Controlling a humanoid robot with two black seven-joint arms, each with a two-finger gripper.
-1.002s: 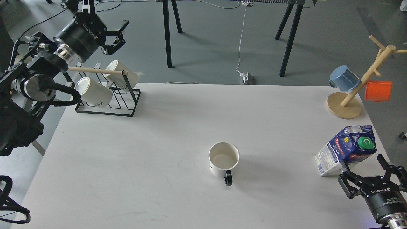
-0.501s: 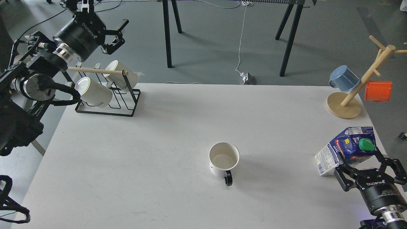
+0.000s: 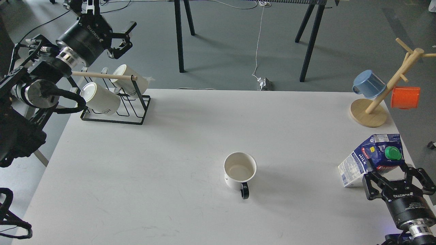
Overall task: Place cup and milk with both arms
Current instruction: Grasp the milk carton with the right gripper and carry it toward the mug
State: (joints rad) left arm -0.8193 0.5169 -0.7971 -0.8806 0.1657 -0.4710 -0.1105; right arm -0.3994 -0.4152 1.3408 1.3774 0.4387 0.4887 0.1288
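A white cup [image 3: 239, 173] with a black handle stands upright near the table's middle, its handle pointing towards me. A blue and white milk carton [image 3: 373, 158] with a green cap stands upright at the right edge of the table. My right gripper [image 3: 396, 177] is open, with its fingers on either side of the carton's near face, about halfway up. I cannot tell whether they touch it. My left gripper [image 3: 121, 35] is open and empty. It hangs high at the far left, above the mug rack and far from the cup.
A black wire rack [image 3: 115, 110] with a wooden bar holds two white mugs at the table's back left corner. A wooden mug tree [image 3: 369, 114] with a blue cup and an orange cup stands at the back right. Black trestle legs stand on the floor beyond the table.
My right gripper has moved forward, and its fingers now flank the carton about halfway up. The carton has shifted slightly. My left gripper has barely moved.
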